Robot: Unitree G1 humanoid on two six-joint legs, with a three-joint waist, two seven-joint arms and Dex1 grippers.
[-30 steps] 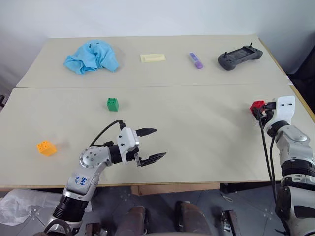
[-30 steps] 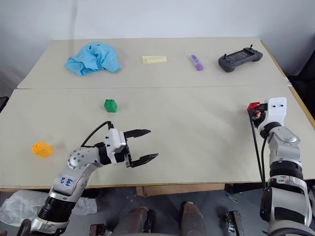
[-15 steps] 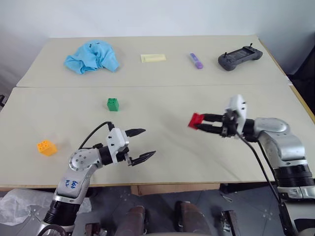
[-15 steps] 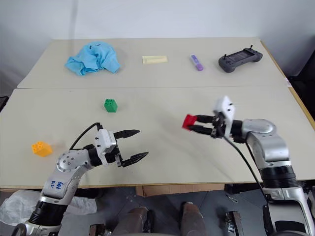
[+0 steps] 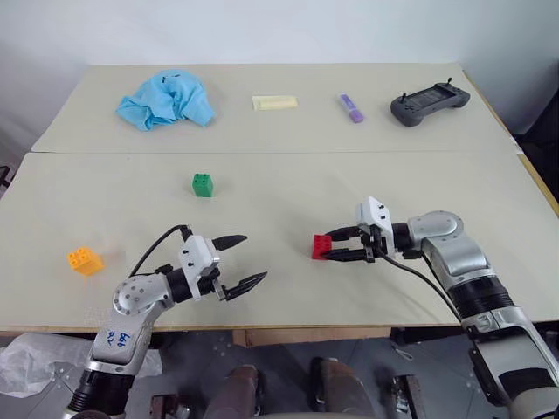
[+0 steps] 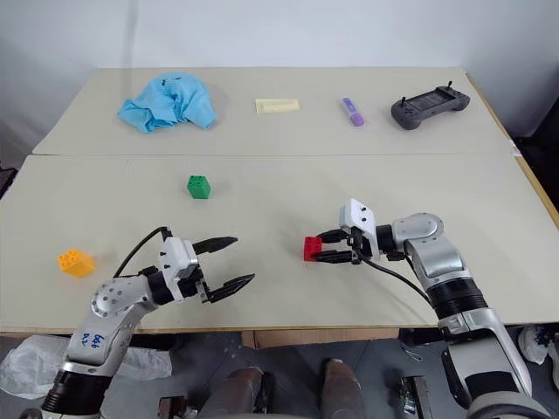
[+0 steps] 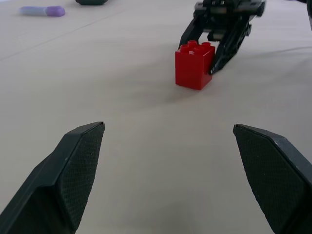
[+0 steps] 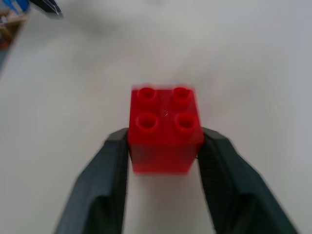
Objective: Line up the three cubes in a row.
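- My right gripper [image 6: 316, 250] has the red cube [image 6: 312, 248] between its fingertips, and the cube looks to be resting on the table [image 6: 367, 196]. The pads flank its two side faces, but I can't tell whether they are pressing or have just let go.
- My left gripper [image 6: 225, 262] stands wide open and empty; the red cube is straight ahead of its jaws, well apart from them.
- The green cube [image 6: 198, 186] sits beyond the left jaws, and the orange-yellow cube [image 6: 75, 262] is off to their outer side, near the table's edge.
- I judge these cubes light, rigid and hollow: they won't deform, but the smooth plastic could slip or twist under a corner pinch.
- I'd grip flat opposite side walls, below the studs, with the pads square to the faces.
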